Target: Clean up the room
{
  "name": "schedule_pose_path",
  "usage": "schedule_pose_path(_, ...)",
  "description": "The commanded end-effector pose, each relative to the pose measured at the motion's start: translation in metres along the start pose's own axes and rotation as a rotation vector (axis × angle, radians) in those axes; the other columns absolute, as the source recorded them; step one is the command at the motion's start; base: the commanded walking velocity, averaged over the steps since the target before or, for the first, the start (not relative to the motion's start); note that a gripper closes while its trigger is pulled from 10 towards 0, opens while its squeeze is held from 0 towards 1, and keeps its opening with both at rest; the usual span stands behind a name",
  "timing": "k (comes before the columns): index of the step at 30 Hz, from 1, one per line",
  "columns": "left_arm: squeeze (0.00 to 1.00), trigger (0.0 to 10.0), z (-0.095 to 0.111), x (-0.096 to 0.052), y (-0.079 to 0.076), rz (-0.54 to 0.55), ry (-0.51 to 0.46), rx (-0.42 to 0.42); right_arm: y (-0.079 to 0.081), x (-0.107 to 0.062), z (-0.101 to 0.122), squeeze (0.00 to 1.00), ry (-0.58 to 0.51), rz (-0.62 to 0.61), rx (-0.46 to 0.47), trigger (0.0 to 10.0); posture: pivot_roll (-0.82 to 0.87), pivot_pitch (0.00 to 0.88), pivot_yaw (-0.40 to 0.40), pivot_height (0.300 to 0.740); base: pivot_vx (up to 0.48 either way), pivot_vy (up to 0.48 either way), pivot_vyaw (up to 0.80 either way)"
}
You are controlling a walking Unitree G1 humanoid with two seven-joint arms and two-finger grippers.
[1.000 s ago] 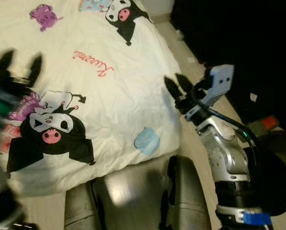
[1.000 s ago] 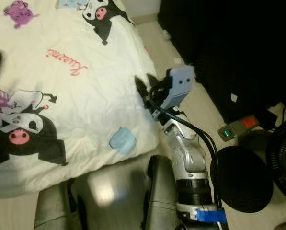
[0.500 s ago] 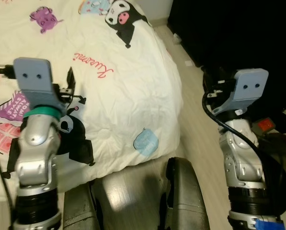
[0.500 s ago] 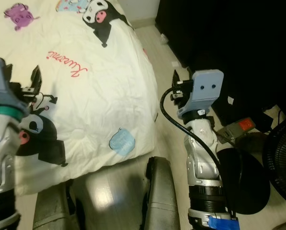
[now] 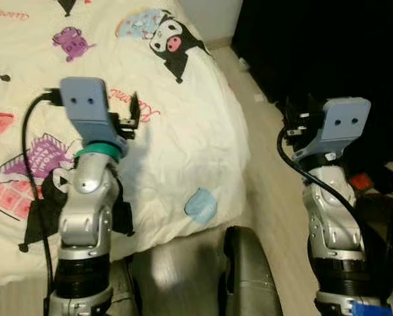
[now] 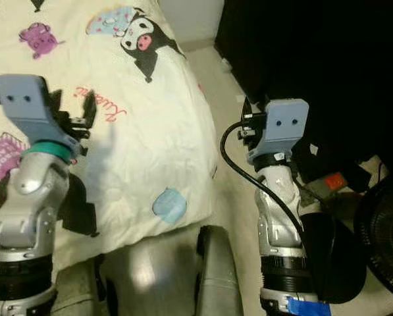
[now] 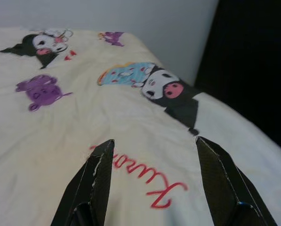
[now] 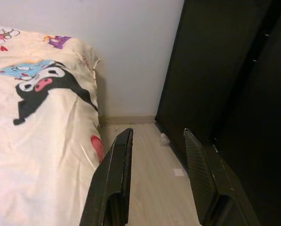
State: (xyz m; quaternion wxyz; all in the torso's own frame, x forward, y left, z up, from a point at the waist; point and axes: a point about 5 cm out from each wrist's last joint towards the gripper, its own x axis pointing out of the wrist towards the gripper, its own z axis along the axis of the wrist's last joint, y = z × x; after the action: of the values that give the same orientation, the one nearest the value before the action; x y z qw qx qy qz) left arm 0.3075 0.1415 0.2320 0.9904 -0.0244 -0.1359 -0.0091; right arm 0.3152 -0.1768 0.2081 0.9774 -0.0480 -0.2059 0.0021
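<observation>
A cream blanket [image 5: 183, 131] printed with black, purple and blue cartoon figures covers the bed on the left. My left gripper [image 7: 154, 140] is raised over it, open, with nothing between its fingers; red lettering [image 7: 145, 181] lies just below the fingertips. My right gripper [image 8: 157, 132] is held up over the pale floor strip [image 8: 145, 169] between the bed and a black wardrobe; it is open and empty. Small white scraps [image 8: 164, 139] lie on that floor near the wardrobe.
The black wardrobe [image 5: 314, 39] walls off the right side. A grey and orange device [image 6: 331, 181], a black round base [image 6: 328, 257] and a fan [image 6: 384, 224] sit on the floor at the lower right. A white wall [image 8: 131, 47] stands behind the bed.
The right arm has risen. The left arm swung in from the left edge and now stands over the blanket. The right gripper turned from the bed's edge toward the floor strip.
</observation>
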Motion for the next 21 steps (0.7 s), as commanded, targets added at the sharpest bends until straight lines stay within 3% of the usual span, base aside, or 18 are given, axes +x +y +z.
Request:
schedule_pose_path(1, 0.0, 10.0, -0.006, -0.002, -0.002, -0.009, 0.013, 0.009, -0.005, -0.005, -0.005, 0.0, 0.015, -0.013, -0.026, 10.0, -0.02, 0.123, -0.039, 0.623, 0.0, 0.0, 0.0)
schedule_pose_path(21, 0.0, 10.0, -0.01, 0.006, -0.016, -0.058, -0.003, 0.0, -0.009, -0.007, -0.01, 0.0, 0.021, -0.027, -0.043, 10.0, -0.03, 0.111, -0.032, 0.702, 0.0, 0.0, 0.0)
